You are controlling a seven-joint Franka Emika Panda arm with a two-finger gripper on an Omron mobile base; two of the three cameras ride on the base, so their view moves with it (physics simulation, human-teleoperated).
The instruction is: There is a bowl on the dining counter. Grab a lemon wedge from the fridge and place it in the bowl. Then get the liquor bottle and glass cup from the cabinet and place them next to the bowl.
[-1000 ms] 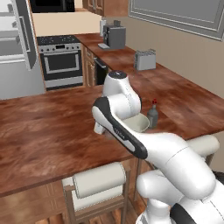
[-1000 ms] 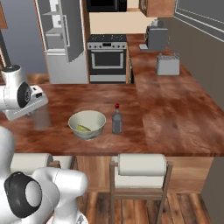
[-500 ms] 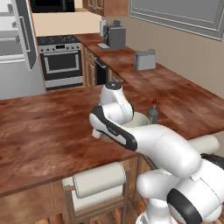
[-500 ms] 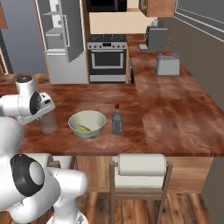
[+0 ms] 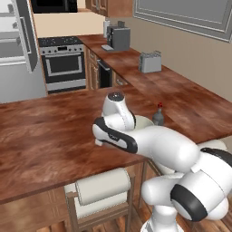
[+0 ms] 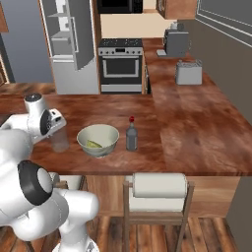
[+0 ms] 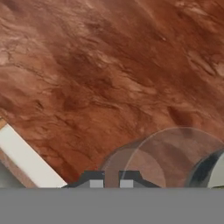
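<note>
On the dining counter (image 6: 197, 142) stands the pale green bowl (image 6: 98, 139) with a yellow lemon wedge (image 6: 94, 144) inside. The liquor bottle (image 6: 131, 136), dark grey with a red cap, is upright just right of the bowl. It also shows past my arm as the bottle (image 5: 158, 116), beside the bowl (image 5: 144, 121). The clear glass cup (image 6: 60, 141) is held upright a little above the counter just left of the bowl, a small gap between them. My gripper (image 6: 57, 132) reaches down onto its rim from the left. In the hand view the gripper (image 7: 111, 180) is shut on the wall of the cup (image 7: 175, 148).
A stool with a white backrest (image 6: 160, 186) stands at the counter's near edge under the bottle, seen too as the stool (image 5: 102, 186). A toaster (image 6: 189, 73) and coffee machine (image 6: 176, 42) sit on the right counter. Stove (image 6: 121, 64) and fridge (image 6: 69, 44) are at the back.
My arm has swung down and toward the bowl, bringing the glass cup from up at the left down toward the counter beside the bowl. Bowl and bottle have not moved.
</note>
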